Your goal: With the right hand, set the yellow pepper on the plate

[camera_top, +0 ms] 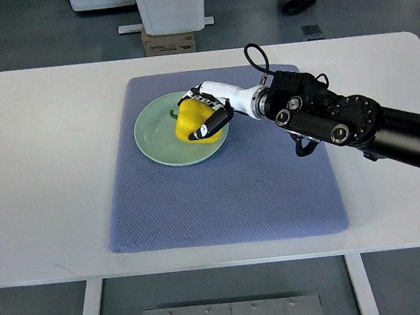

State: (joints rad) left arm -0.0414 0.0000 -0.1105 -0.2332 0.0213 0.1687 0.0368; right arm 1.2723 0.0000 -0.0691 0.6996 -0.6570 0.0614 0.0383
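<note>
— My right hand (207, 114) is curled around the yellow pepper (192, 122), white fingers (218, 121) wrapped over its top and its right side, so the grip is closed on it. The arm behind it comes in from the right edge, black and jointed.

— And what sits around it, biggest first?

— The white table (41, 181) fills most of the view. On it lies a blue-grey mat (228, 193), roughly square, with its far edge near the table's back. On the mat's upper left part sits the pale green plate (152, 137), round and shallow.

— Where is the pepper against that plate?

— Over the plate's right half, inside its rim. I cannot tell whether its underside touches the plate or hangs just above it. A small dark green stem (173, 114) shows at the pepper's left, toward the plate's middle.

— Anything beyond the table?

— A cardboard box (169, 41) on the floor, and a person's dark shoes (299, 0) at the top.
</note>
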